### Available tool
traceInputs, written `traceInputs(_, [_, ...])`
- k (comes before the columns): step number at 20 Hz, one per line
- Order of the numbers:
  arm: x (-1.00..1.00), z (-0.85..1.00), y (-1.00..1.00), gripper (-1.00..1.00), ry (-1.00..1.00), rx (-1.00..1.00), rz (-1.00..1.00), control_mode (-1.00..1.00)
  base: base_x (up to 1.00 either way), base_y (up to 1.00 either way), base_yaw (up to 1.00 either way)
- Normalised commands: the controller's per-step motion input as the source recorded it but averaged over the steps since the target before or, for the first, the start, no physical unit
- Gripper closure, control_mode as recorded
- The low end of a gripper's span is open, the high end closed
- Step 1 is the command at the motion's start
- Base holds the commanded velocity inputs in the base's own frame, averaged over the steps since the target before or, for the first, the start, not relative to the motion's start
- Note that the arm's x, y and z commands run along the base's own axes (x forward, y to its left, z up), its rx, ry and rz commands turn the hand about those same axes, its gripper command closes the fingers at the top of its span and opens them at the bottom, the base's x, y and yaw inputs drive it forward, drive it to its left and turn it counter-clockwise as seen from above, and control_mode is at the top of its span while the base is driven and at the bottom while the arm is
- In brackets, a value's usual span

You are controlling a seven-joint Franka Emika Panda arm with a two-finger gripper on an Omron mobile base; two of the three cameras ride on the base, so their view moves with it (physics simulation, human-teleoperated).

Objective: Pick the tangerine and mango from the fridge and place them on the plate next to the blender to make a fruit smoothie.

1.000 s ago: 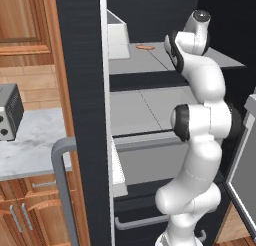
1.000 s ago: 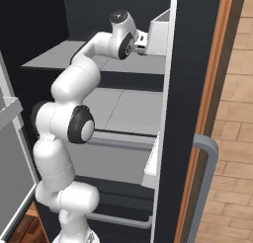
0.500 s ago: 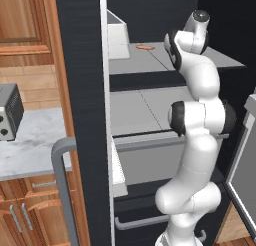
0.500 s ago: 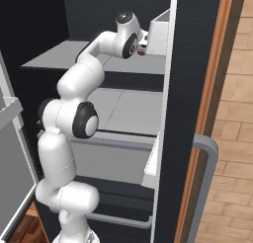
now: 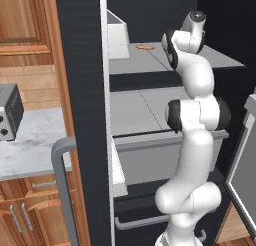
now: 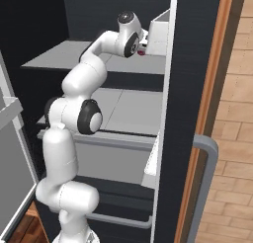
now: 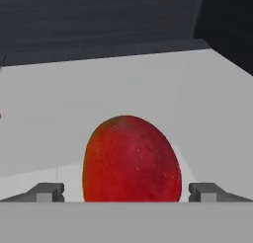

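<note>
1. Reaching deep into the open fridge [image 5: 82, 90], onto the upper light grey shelf [image 5: 150, 62], with the wrist pushed farther in than a second ago.
2. Tool [image 7: 126, 191] spread wide, fingertips [image 7: 47, 191] standing either side of the mango [image 7: 131, 160] with nothing pinched yet.
3. Mango resting on the shelf, red with a touch of green at its top, squarely between the open jaws in the hand view; a sliver of red [image 6: 142, 52] showing at the tool in the right base view.
4. Thin orange strip [image 5: 145, 47] lying far back on the same shelf, apart from the arm.
5. Approach apparently finished: closing on the mango looks like the next step, with the carry to the plate not yet begun.
6. Toaster [image 5: 10, 112] sitting on the marble table [image 5: 35, 145] at left, outside the fridge.
</note>
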Motion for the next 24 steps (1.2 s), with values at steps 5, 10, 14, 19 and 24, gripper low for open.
traceInputs(5, [0.09, -0.12, 0.00, 1.00, 0.00, 0.00, 0.00, -1.00, 0.00, 0.00, 0.00])
traceInputs(10, [0.01, -0.02, 0.00, 1.00, 0.00, 0.00, 0.00, -1.00, 0.00, 0.00, 0.00])
traceInputs(14, [-0.03, 0.00, 0.00, 1.00, 0.00, 0.00, 0.00, -1.00, 0.00, 0.00, 0.00])
traceInputs(19, [-0.62, 0.04, 0.12, 1.00, -0.27, -0.04, 0.00, -1.00, 0.00, 0.00, 0.00])
traceInputs(24, [-1.00, 0.27, 0.33, 1.00, -0.60, -0.14, 0.01, -1.00, 0.00, 0.00, 0.00])
